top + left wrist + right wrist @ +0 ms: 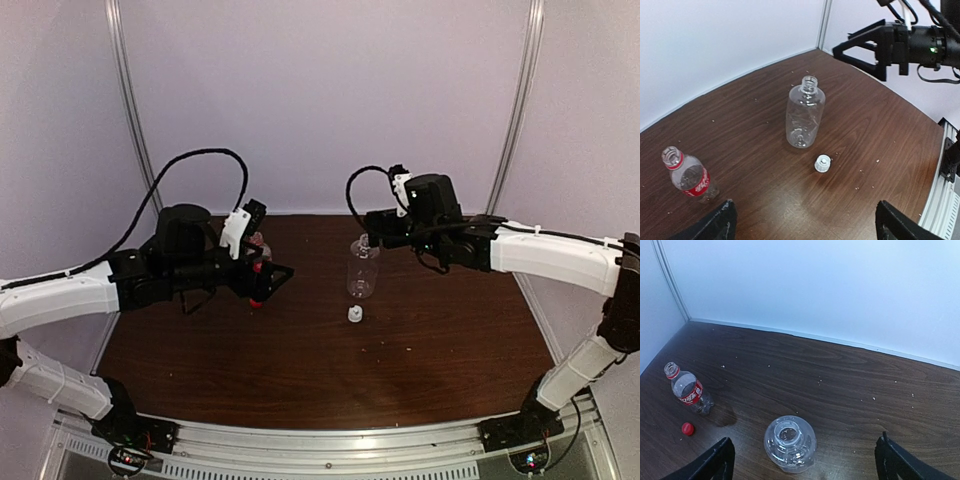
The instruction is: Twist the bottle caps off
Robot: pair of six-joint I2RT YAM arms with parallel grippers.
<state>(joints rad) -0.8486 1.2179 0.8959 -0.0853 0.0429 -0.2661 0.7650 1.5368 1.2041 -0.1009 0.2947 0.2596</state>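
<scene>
- The bench (450, 340) is dark brown wood grain, dotted with pale specks (873, 398). It fills the middle of the overhead view.
- Plain pale walls (330, 100) close it in, and thin metal rails (130, 100) run up the upper left and upper right of the frame.
- The wide bottle (362, 275) stands upright near the centre of the overhead view with its mouth open.
- The white cap (354, 314) lies on the bench just below the wide bottle in the frame, apart from it.
- The small bottle (688, 392) has a red label and stands at the left of the right wrist view with its cap off. The red cap (687, 428) lies on the bench just below it.
- The left arm (60, 300) reaches in from the lower left, forearm roughly level. The left pincer (805, 204) is spread wide and holds nothing. It hangs above the bench, with the small bottle at the lower left of its own camera view.
- The right arm (555, 255) comes in from the right edge, elbow low and forearm level. The right pincer (842, 44) gapes wide and grips nothing. It sits high beside the wide bottle's neck, clear of it.
</scene>
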